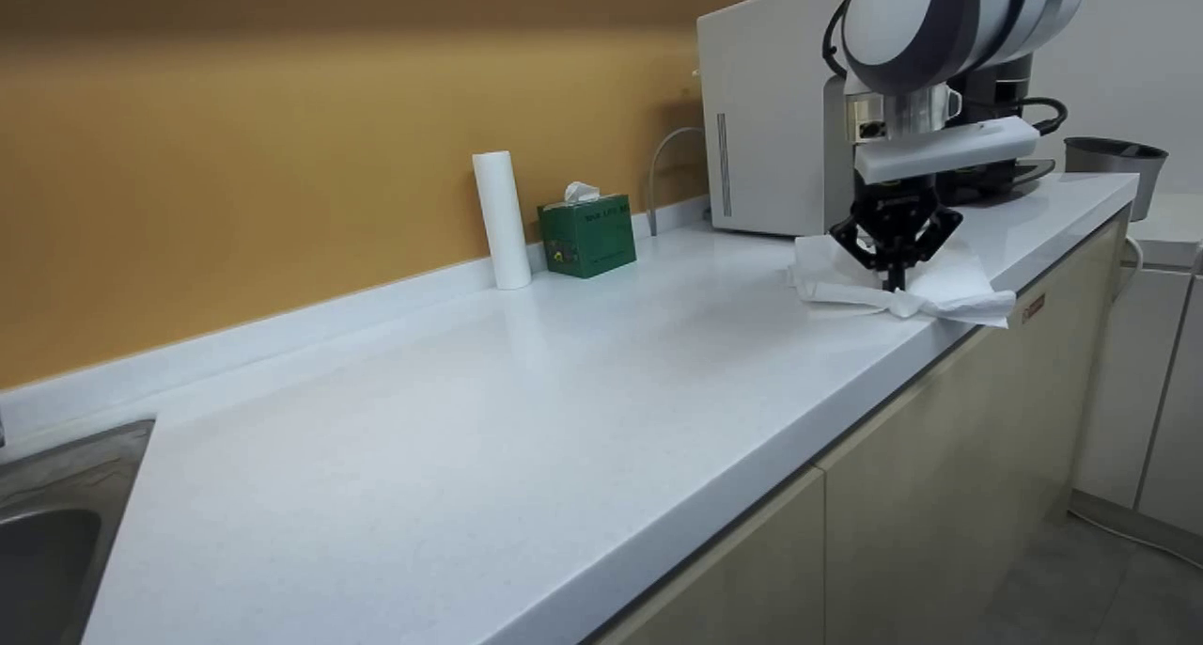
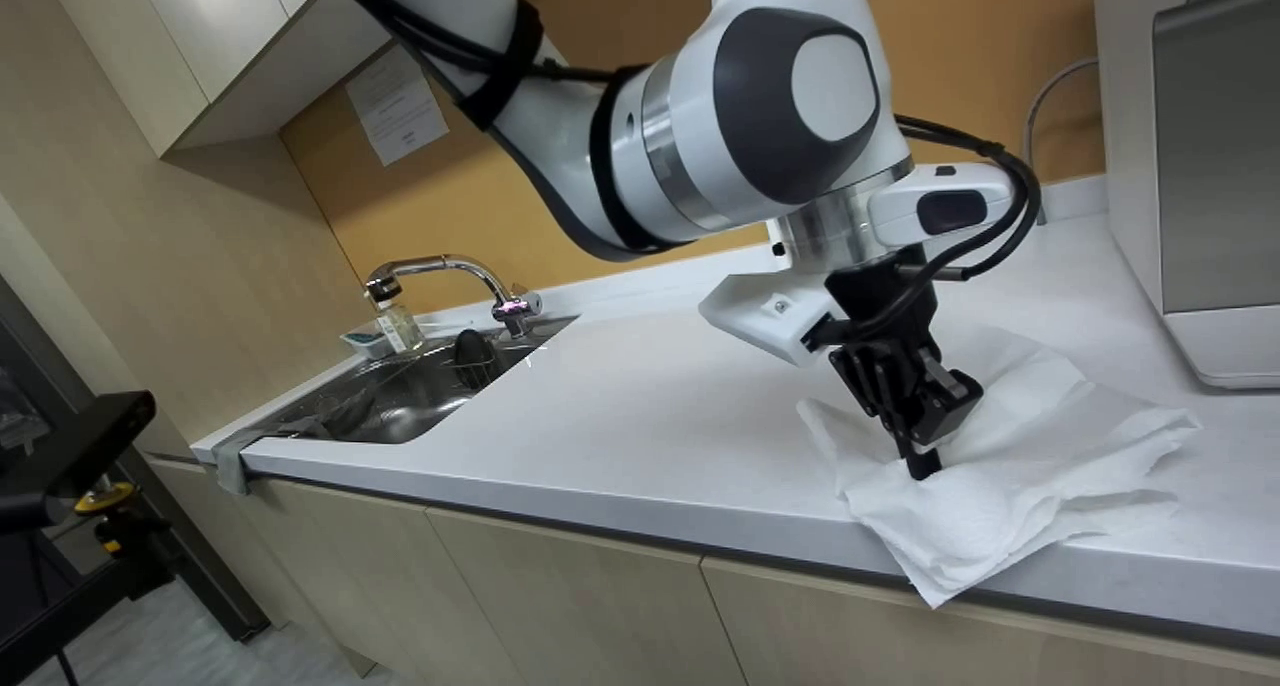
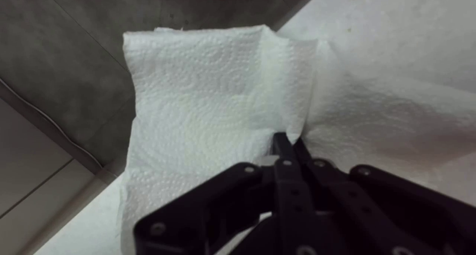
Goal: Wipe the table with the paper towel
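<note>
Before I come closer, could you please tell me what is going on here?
A robot arm has its hand shut on a paper towel, seemingly to wipe the white counter. The towel lies spread and creased on it, partly hanging past the front edge; whether it is moving, I cannot tell. A white roll and a green tissue box stand near the wall, away from the towel.

A kitchen, whether home or office unclear: a metal sink [image 2: 408,414] is set in a long white counter [image 2: 620,406], with a tap [image 2: 514,308] at the sink's back edge, a bottle [image 2: 399,328] beside the sink, wall cupboards [image 2: 195,26] above it, floor cupboards [image 2: 340,556] below it and a paper roll [image 1: 502,220] well apart from it.
</note>
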